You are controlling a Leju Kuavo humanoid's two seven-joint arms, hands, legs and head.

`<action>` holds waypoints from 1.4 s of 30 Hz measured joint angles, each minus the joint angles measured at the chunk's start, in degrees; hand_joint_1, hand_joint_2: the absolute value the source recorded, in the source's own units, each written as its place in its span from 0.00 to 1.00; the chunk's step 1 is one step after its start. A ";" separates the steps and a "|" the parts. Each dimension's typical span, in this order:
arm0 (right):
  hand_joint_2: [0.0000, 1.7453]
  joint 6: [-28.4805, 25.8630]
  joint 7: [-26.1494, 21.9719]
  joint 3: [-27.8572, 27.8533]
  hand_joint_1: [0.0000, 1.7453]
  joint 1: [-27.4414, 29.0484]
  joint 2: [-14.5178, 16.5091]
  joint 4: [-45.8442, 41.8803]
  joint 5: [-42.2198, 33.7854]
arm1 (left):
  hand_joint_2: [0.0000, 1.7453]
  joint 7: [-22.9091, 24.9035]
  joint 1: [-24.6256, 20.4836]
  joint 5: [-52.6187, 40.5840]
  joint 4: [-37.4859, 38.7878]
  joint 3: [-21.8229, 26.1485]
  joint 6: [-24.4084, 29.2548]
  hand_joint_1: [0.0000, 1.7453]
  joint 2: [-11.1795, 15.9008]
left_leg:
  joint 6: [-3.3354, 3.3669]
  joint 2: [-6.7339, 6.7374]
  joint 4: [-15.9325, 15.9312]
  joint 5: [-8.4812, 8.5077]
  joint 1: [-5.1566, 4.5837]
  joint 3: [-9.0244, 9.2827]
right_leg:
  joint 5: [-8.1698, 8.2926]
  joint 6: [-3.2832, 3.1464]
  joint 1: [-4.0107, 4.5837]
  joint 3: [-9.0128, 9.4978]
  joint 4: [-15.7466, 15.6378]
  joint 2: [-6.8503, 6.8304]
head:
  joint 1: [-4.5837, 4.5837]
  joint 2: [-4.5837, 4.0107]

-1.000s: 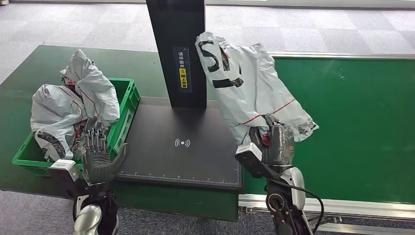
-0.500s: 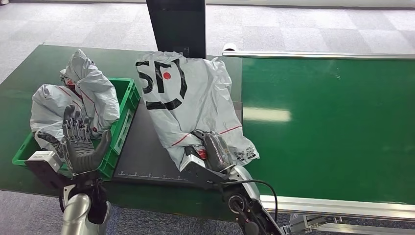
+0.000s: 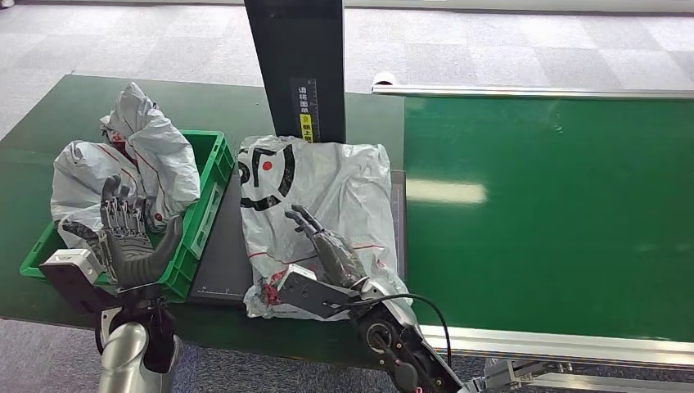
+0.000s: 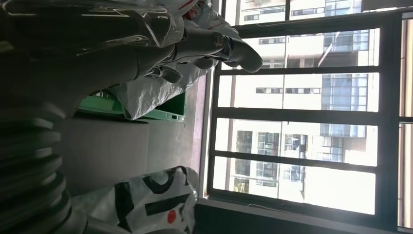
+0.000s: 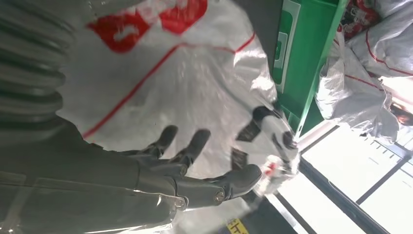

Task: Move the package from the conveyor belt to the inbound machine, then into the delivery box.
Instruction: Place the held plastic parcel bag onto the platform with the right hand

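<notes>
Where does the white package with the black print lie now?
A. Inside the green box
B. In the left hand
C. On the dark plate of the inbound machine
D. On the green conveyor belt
C: the package lies flat on the machine's dark plate, beside the green box; the right hand is open above it.

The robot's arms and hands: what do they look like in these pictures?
Both arms are silver with black joints. A black cable loops along the right arm. Each wrist carries a dark block with a white end. The left hand and right hand are dark grey with glossy jointed fingers; the wrist views show a grey ribbed cover behind them.
</notes>
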 joint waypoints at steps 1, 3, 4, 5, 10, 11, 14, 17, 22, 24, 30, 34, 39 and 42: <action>0.00 0.00 -0.04 0.02 0.00 -0.07 0.01 0.20 -0.03 | 1.00 0.01 0.00 -0.05 0.00 0.07 0.00 0.00 -0.02 | 0.00 0.00 0.00 0.00 0.00 0.00 | 0.00 0.00 0.00 0.00 0.00 0.00 | 0.00 0.00; 0.00 0.00 -0.07 0.04 0.00 -0.20 0.03 0.53 -0.07 | 1.00 0.01 0.01 -0.13 0.00 0.22 0.00 0.00 -0.05 | 0.00 0.00 0.00 0.00 0.00 0.00 | 0.00 0.00 0.00 0.00 0.00 0.00 | 0.00 0.00; 0.00 0.00 -0.07 0.05 0.00 -0.26 0.03 0.67 -0.09 | 1.00 0.01 0.02 -0.15 -0.01 0.28 0.00 0.00 -0.07 | 0.00 0.00 0.00 0.00 0.00 0.00 | 0.00 0.00 0.00 0.00 0.00 0.00 | -0.01 0.00; 0.00 0.00 -0.07 0.06 0.00 -0.31 0.03 0.78 -0.10 | 1.00 0.01 0.02 -0.16 -0.01 0.32 0.00 0.00 -0.07 | 0.00 0.00 0.00 0.00 0.00 0.00 | 0.00 0.00 0.00 0.00 0.00 0.00 | -0.01 0.00; 0.00 -0.32 -0.55 0.04 0.00 -0.35 0.05 1.08 -0.70 | 1.00 0.15 0.04 -0.43 0.00 0.48 -0.16 0.00 -0.13 | 0.00 0.00 0.00 0.00 0.00 0.02 | 0.00 0.00 0.00 0.00 0.00 0.00 | -0.02 0.00; 0.00 -0.73 -1.10 -0.04 0.00 -0.32 0.05 1.04 -1.33 | 1.00 0.27 0.04 -0.74 -0.01 0.49 -0.29 0.00 -0.16 | 0.00 0.00 0.00 0.00 0.00 0.02 | 0.00 0.00 0.00 -0.01 0.00 0.00 | -0.02 0.00; 0.00 -2.97 -3.98 -1.10 0.00 0.22 0.03 -0.06 -4.60 | 1.00 0.56 0.11 -2.05 -0.06 0.46 -0.84 0.00 -0.36 | 0.00 -0.01 0.01 0.00 0.00 0.03 | 0.00 0.00 0.00 -0.01 0.00 0.00 | -0.01 0.00; 0.50 -5.33 -7.34 -3.28 0.00 1.29 -0.29 -2.76 -8.62 | 1.00 0.63 0.32 -3.42 -0.35 0.14 -1.89 0.00 -0.54 | 0.00 0.00 0.01 0.00 -0.01 0.03 | 0.00 0.00 -0.01 -0.02 0.00 0.00 | -0.01 0.00; 1.00 -9.47 -13.83 -7.62 0.00 4.35 -1.48 -9.20 -14.36 | 1.00 3.39 0.64 -9.61 -1.14 -3.43 -7.34 0.00 -0.54 | 0.01 -0.04 0.03 -0.01 -0.03 0.00 | 0.00 0.00 -0.02 -0.01 -0.02 -0.09 | 0.00 0.00; 1.00 -10.38 -14.89 -8.90 0.00 5.26 -2.01 -11.46 -15.16 | 1.00 4.30 0.63 -11.57 -1.14 -5.49 -8.67 0.00 -0.53 | 0.01 0.01 0.03 -0.01 -0.03 0.02 | 0.01 0.00 -0.03 -0.01 -0.02 -0.07 | -0.01 0.00; 1.00 -15.60 -18.47 -11.67 0.00 8.07 -3.13 -18.12 -16.72 | 1.00 7.80 -0.67 -21.71 1.14 -12.58 -14.24 0.00 -0.47 | 0.00 -0.07 0.03 0.00 -0.02 0.04 | 0.01 0.00 -0.02 -0.02 -0.03 -0.12 | -0.02 0.00; 1.00 -17.17 -18.74 -13.26 0.00 9.66 -3.66 -22.27 -16.98 | 1.00 8.38 -3.90 -27.70 7.95 -19.28 -13.53 0.00 -0.87 | 0.01 -0.02 0.04 0.00 -0.03 0.07 | 0.02 -0.01 -0.03 0.00 -0.03 -0.10 | -0.01 0.00; 1.00 -18.49 -18.85 -15.61 0.00 11.56 -3.90 -25.27 -17.28 | 1.00 8.53 -9.48 -28.96 19.19 -24.02 -12.67 0.00 -1.91 | 0.01 -0.05 0.04 0.00 -0.04 0.07 | 0.03 0.00 -0.04 0.02 -0.03 -0.11 | -0.01 0.00; 1.00 -18.52 -19.59 -16.37 0.00 12.64 -4.13 -25.71 -17.69 | 1.00 7.92 -13.05 -27.88 26.64 -25.24 -13.09 0.00 -2.81 | 0.01 -0.05 0.04 0.00 -0.03 0.07 | 0.04 -0.01 -0.03 0.01 -0.03 -0.11 | -0.02 0.00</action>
